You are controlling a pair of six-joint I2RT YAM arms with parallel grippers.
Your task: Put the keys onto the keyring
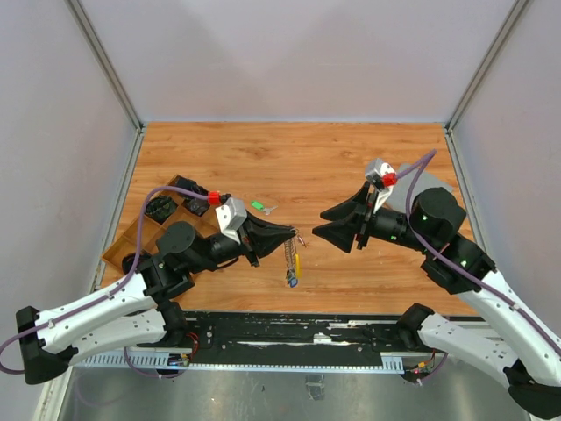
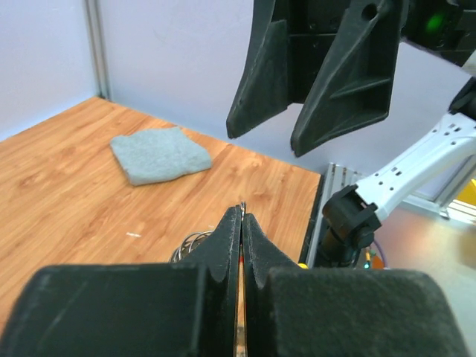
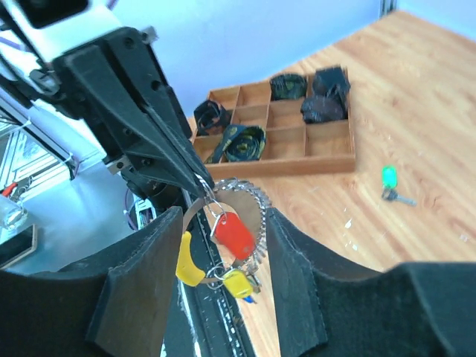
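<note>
Right wrist view: left claw [image 3: 195, 182] pinches the keyring [image 3: 230, 230] thinly; right claw [image 3: 223, 253] stands spread. A nudge could slip the ring free.

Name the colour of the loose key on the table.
The key has a green head; the right wrist view shows it best.

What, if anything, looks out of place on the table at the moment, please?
One green-headed key lies loose on the table, apart from the keyring that hangs from the shut left gripper with a red-headed key and yellow-headed keys on it. A few white specks lie near that key. Nothing else stands out.
</note>
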